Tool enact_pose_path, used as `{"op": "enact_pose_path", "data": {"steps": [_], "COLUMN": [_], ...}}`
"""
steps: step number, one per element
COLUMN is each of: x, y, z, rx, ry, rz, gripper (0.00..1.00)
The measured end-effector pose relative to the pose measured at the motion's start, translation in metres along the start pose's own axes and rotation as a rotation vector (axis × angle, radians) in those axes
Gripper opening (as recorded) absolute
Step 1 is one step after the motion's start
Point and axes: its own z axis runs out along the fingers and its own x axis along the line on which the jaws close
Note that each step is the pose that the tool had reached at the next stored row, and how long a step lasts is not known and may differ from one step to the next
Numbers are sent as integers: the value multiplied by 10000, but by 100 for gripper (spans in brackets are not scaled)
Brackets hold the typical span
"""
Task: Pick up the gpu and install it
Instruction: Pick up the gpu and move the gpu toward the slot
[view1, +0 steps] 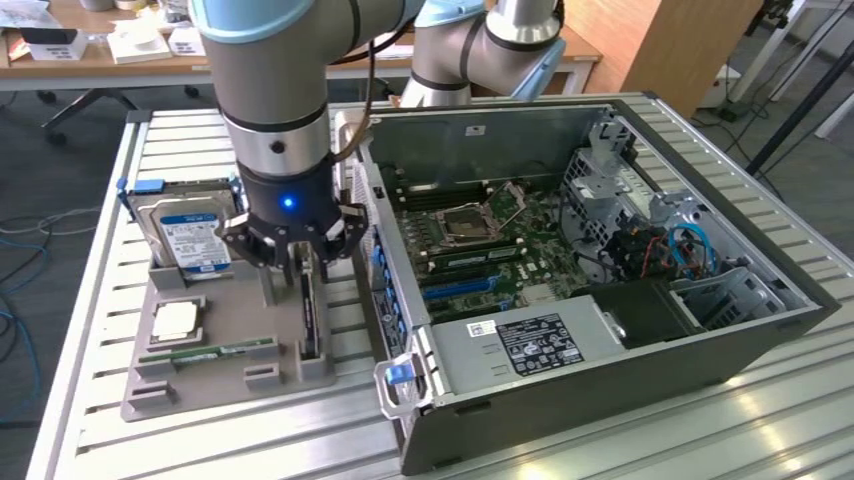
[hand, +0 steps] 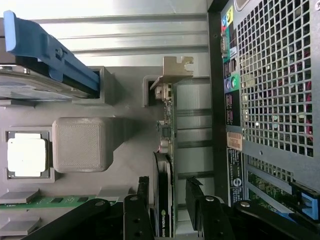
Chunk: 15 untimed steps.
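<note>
Entry: gpu (view1: 310, 320), standing on edge in a slot of the grey holder tray (view1: 227, 390), lower left of the exterior view, just beside the open computer case (view1: 601, 300); silver bracket (hand: 172, 75) at the end away from the pincer (view1: 296, 262); pincer released, directly over the card, fingers (hand: 143, 200) spread to either side of its upper edge, not clamped on it; same tray holds hard drive (view1: 184, 232) with blue-white label, processor (view1: 176, 320), green memory stick (view1: 214, 352); tray and case rest on slatted metal table (view1: 100, 330).
</note>
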Motion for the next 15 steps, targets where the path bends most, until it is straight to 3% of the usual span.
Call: {"op": "enact_pose_path", "data": {"steps": [10,15], "x": [3,4], "y": [-6,-7], "z": [129,148], "rx": [20,34], "ry": [-1,0], "rz": [-1,-1], "gripper": [43,43]}}
